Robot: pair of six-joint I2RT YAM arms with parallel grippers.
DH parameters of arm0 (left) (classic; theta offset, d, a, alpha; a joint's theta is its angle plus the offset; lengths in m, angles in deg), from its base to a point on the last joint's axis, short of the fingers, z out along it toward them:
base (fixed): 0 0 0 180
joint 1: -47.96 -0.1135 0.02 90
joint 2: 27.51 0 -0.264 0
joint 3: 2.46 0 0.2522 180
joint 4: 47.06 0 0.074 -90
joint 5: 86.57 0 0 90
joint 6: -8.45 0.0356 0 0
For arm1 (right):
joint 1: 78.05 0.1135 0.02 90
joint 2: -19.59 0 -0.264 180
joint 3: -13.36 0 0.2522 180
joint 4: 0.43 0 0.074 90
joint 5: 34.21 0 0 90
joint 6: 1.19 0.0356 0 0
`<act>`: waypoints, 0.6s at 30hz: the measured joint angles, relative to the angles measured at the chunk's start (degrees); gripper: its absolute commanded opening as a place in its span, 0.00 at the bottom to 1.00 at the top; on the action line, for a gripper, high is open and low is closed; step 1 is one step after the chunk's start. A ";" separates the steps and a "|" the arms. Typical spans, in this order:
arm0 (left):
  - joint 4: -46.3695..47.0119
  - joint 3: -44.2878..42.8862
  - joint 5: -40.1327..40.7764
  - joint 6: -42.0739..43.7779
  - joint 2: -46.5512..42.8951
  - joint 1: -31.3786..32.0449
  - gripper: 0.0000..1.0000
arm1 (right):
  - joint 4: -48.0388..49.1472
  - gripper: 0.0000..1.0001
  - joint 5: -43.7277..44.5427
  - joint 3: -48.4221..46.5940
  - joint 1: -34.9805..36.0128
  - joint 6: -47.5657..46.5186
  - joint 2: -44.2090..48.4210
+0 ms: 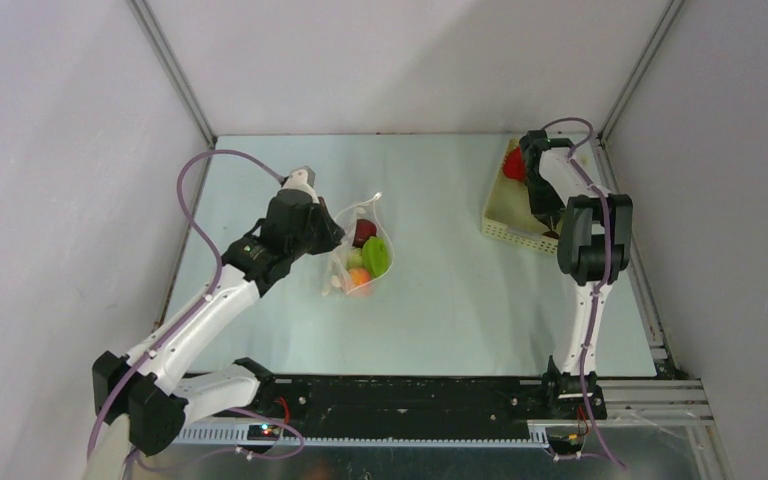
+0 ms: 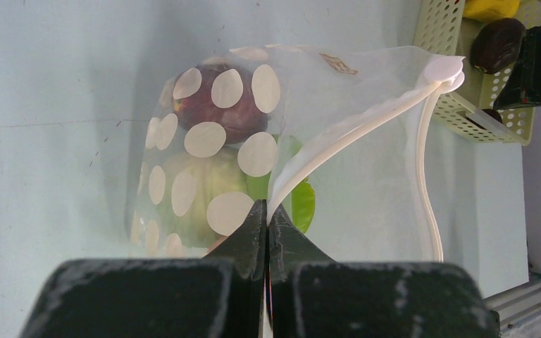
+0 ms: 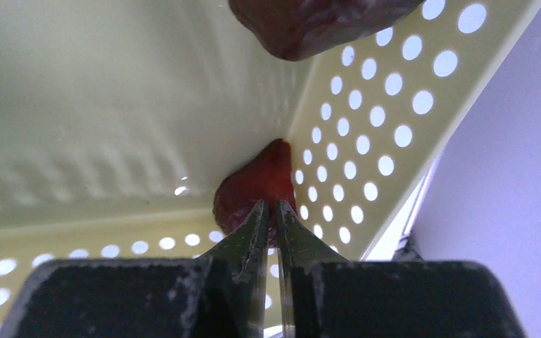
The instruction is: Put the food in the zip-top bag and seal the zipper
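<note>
Nearest you, open bench (image 1: 460,310) runs from the arm bases up to the bag (image 1: 345,262), which lies left of centre with room on its right. Your left end effector (image 1: 328,232) is clenched on the zipper strip (image 2: 352,134), and the mouth gapes. Inside, a maroon piece (image 1: 364,231), a green piece (image 1: 376,256) and an orange piece (image 1: 359,277) crowd together. Farther off, the basket (image 1: 512,228) hugs the bench's right edge, close to the side wall. Your right end effector (image 3: 271,208) reaches into a basket corner, jaws almost together at a red piece (image 3: 257,183); you cannot tell whether it grips. A dark piece (image 3: 310,24) lies just beyond
</note>
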 measured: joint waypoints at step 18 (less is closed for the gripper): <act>0.24 0.00 0.59 0.63 0.76 0.00 0.00 | 1.49 0.25 5.16 -2.32 -0.48 1.51 -8.61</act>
